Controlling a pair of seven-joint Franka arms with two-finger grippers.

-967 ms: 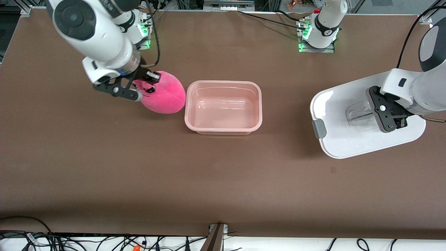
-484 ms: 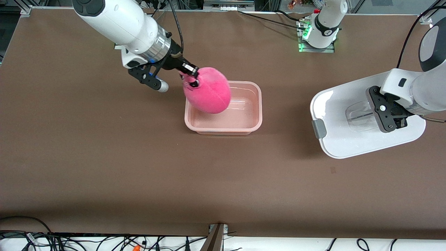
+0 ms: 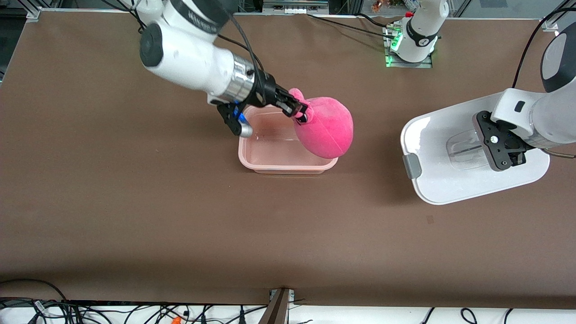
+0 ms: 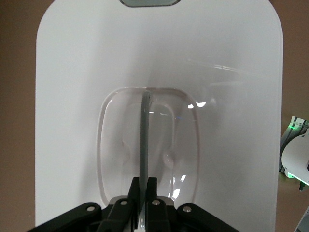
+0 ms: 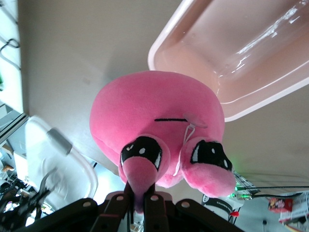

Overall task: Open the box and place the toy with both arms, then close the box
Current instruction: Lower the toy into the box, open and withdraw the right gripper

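From the front, your right gripper (image 3: 300, 111) is clamped on the toy (image 3: 325, 128), which hangs over the box (image 3: 288, 164) rim at the left arm's end; right wrist: box lies off-centre from it; left wrist: left gripper (image 4: 143, 203) pinches the lid (image 4: 72, 96) handle

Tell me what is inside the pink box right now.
The box holds nothing on the bare floor that shows. The toy hangs over its end toward the left arm, gripped by the right gripper, and covers that corner, so what lies beneath there cannot be seen.
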